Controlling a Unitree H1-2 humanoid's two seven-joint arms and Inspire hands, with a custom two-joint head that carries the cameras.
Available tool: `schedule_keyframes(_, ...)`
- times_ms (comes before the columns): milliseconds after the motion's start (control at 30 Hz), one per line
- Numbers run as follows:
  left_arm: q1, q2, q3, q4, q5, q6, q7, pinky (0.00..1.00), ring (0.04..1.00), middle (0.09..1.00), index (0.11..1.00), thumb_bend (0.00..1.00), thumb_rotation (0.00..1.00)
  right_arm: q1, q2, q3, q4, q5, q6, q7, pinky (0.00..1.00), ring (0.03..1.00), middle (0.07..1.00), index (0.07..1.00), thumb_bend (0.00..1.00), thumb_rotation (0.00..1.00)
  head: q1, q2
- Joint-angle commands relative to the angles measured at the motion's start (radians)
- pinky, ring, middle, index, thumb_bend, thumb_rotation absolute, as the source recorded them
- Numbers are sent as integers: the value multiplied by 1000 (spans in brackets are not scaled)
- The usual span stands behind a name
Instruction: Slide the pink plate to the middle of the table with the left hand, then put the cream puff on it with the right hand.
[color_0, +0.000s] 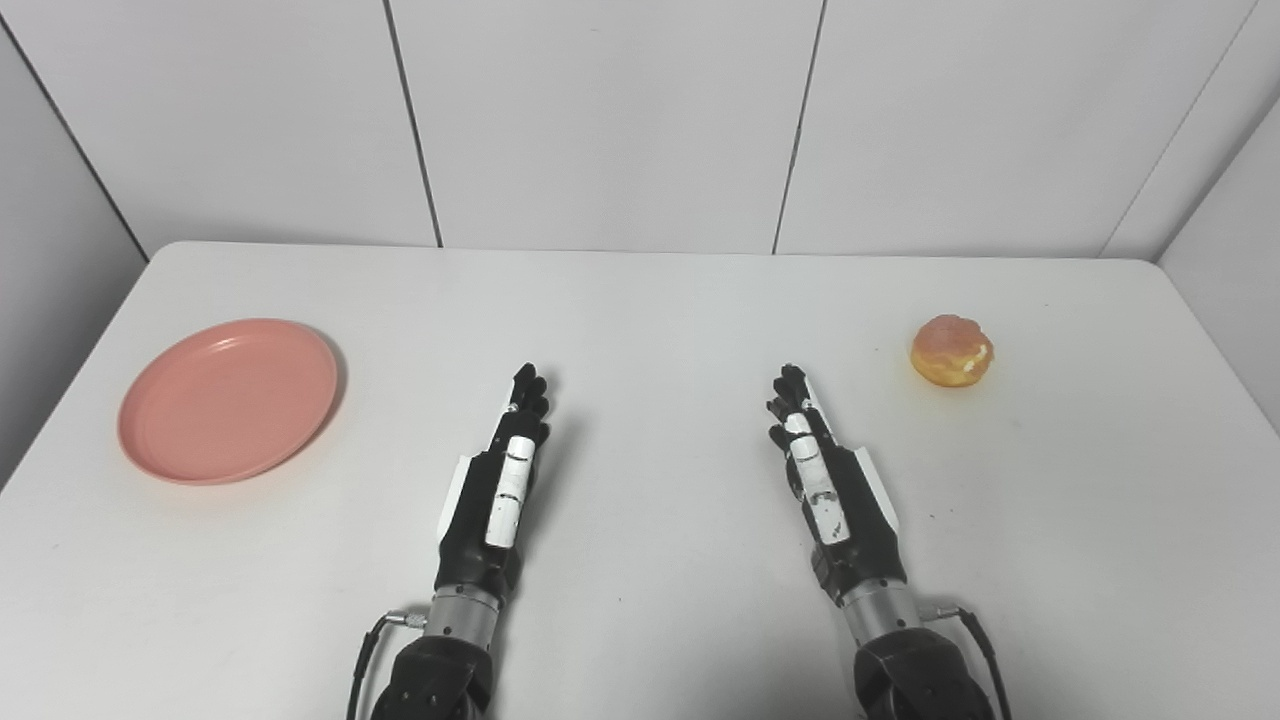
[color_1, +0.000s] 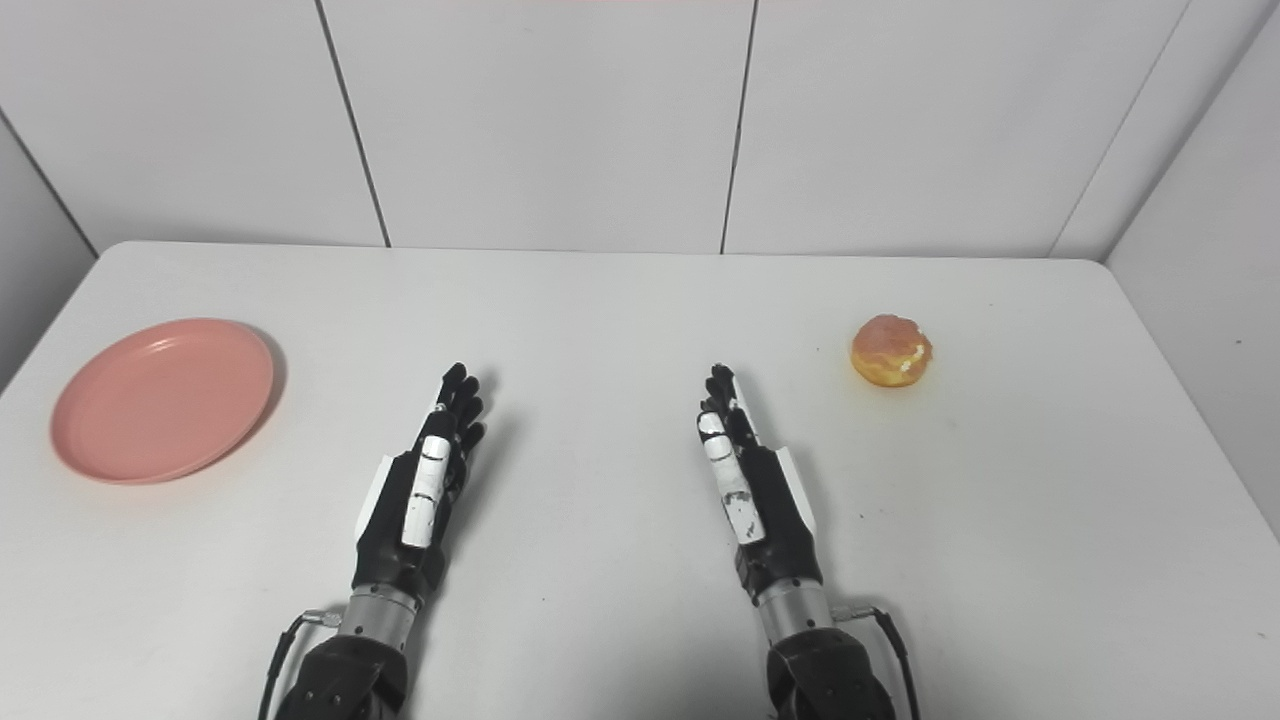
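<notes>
The pink plate (color_0: 228, 399) lies flat on the left part of the white table (color_0: 650, 300), with nothing on it. A golden cream puff (color_0: 951, 351) with a pinkish top sits on the right part of the table. My left hand (color_0: 500, 480) rests in the near middle, fingers straight and pointing away, holding nothing; the plate is well off to its left. My right hand (color_0: 825, 480) lies parallel to it, also flat with straight fingers and empty. The cream puff is ahead of it and to its right.
Grey wall panels (color_0: 600, 120) stand along the table's back edge and both sides. The table's corners are rounded. Black cables (color_0: 980, 640) run from both wrists near the picture's bottom edge.
</notes>
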Motion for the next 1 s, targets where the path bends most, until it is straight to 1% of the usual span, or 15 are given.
schedule_keyframes(0, 6, 3, -2, -20, 2, 18, -4, 1000, 1000, 1000, 1000, 590, 1000, -24, 6, -3, -37, 3, -7, 5, 1000, 1000, 1000, 1000, 591, 957, 0, 1)
schedule_keyframes(267, 7, 1, -1, -20, -1, 12, -3, 1000, 1000, 1000, 1000, 590, 1000, -22, 4, -3, -41, 5, -12, 8, 1000, 1000, 1000, 1000, 590, 953, 1, 5)
schedule_keyframes(367, 8, -2, 1, -27, -1, 26, 0, 1000, 1000, 1000, 1000, 595, 1000, -23, 3, -3, -40, 5, -13, 8, 1000, 1000, 1000, 1000, 591, 961, 1, 5)
schedule_keyframes(500, 10, 0, 0, -30, -2, 26, -3, 1000, 1000, 1000, 1000, 587, 1000, -23, 3, -2, -39, 3, -12, 7, 1000, 1000, 1000, 1000, 592, 961, 1, 3)
schedule_keyframes(833, 10, 7, -4, -32, 5, 31, -4, 1000, 1000, 1000, 1000, 601, 1000, -20, 5, -2, -47, 2, -4, 5, 1000, 1000, 1000, 1000, 590, 962, 5, 5)
schedule_keyframes(867, 10, 6, -5, -30, 5, 30, -4, 1000, 1000, 1000, 999, 602, 1000, -19, 3, -2, -47, 3, -2, 7, 1000, 1000, 1000, 1000, 591, 961, 22, -2)
schedule_keyframes(900, 10, 5, -6, -29, 6, 29, -4, 1000, 1000, 1000, 998, 604, 1000, -19, 2, -3, -47, 3, -3, 8, 1000, 1000, 1000, 1000, 595, 960, 22, -2)
schedule_keyframes(933, 10, 1, -7, -27, 8, 26, -1, 1000, 1000, 1000, 1000, 604, 1000, -18, -1, -4, -46, 4, -7, 9, 1000, 1000, 1000, 1000, 596, 957, 62, -6)
schedule_keyframes(967, 10, -2, -9, -24, 8, 20, 0, 1000, 1000, 1000, 1000, 602, 1000, -17, -4, -4, -45, 4, -10, 11, 1000, 1000, 1000, 1000, 594, 956, 71, -8)
